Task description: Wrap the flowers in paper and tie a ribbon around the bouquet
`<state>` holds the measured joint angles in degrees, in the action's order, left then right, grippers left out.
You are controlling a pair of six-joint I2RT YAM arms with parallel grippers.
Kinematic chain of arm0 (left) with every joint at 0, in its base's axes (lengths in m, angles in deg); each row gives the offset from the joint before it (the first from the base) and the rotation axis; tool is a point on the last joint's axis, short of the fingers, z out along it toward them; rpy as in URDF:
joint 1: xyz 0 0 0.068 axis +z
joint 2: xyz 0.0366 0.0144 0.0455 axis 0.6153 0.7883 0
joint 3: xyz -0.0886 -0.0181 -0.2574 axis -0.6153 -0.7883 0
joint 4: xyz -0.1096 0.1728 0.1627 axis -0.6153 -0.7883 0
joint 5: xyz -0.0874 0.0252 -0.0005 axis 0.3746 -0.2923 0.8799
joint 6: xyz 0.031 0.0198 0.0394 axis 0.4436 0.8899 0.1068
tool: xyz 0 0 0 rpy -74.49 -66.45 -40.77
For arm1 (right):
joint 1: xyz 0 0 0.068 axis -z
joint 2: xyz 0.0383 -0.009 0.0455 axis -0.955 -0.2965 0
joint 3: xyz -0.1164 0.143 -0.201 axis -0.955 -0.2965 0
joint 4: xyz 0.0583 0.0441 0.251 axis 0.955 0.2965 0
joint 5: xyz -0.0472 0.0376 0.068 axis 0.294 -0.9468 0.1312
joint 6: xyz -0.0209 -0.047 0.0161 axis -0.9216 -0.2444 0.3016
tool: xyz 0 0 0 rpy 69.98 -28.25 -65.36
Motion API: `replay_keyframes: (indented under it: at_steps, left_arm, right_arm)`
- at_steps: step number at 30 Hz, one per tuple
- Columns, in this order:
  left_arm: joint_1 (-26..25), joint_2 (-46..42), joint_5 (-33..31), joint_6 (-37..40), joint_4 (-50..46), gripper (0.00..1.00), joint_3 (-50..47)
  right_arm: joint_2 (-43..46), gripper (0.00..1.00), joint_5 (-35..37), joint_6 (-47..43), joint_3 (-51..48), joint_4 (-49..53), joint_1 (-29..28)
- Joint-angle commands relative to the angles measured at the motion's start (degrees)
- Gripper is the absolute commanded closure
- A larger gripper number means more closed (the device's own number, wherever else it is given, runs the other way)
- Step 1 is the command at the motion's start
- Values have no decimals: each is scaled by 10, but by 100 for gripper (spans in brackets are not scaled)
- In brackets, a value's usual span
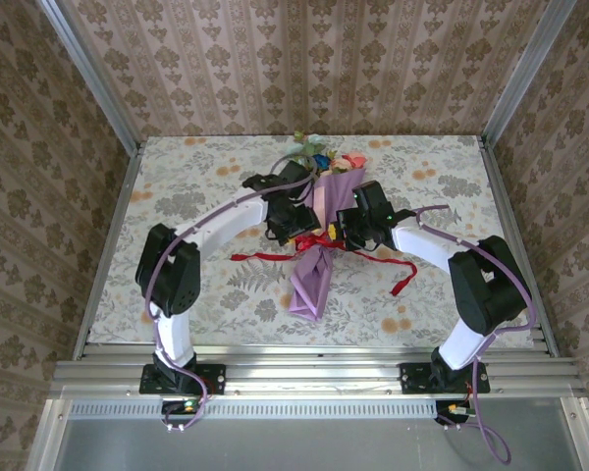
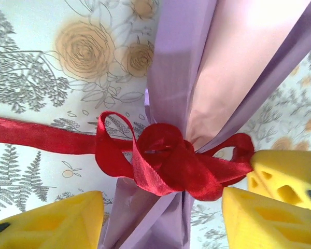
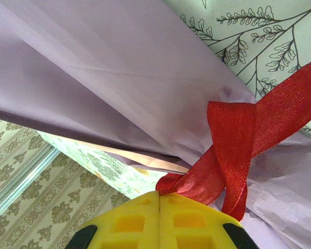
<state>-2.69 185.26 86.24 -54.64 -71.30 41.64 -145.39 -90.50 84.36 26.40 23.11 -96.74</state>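
The bouquet [image 1: 312, 280] lies mid-way across the table [image 1: 196, 186], flowers [image 1: 319, 155] toward the far edge, with the ribbon [image 2: 166, 163] knotted loosely at its waist. The right gripper [image 3: 159, 199] is clenched on a ribbon strand beside the knot; the left gripper [image 2: 160, 207] stands released, jaws astride the bouquet. Judged risk: with nothing pinning the bouquet, a rightward pull could drag it or draw the loop out.

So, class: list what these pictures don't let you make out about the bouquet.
- Top view: left arm and right arm cover the edges of the ribbon knot.
- Top view: flowers too small to count; paper hides their stems.
- Left wrist view: picture edge cuts off the ribbon's left tail.
- Right wrist view: shut fingers hide the ribbon's pinched part.
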Motion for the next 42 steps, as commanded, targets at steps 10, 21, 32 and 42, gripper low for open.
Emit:
replay_keyframes:
  at_steps: [10,21,32,42]
  left_arm:
    - [50,-41,60,-255,113,17,-138]
    - [59,-44,62,-501,308,5,-240]
    - [41,-36,86,-546,343,37,-264]
    - [44,-37,84,-544,360,75,-277]
  right_arm:
    - [-6,100,0,-9,9,-3,0]
    - [-12,100,-2,-9,10,-6,0]
    - [-16,100,-4,-4,10,-11,-1]
    - [-17,100,-4,-4,10,-10,0]
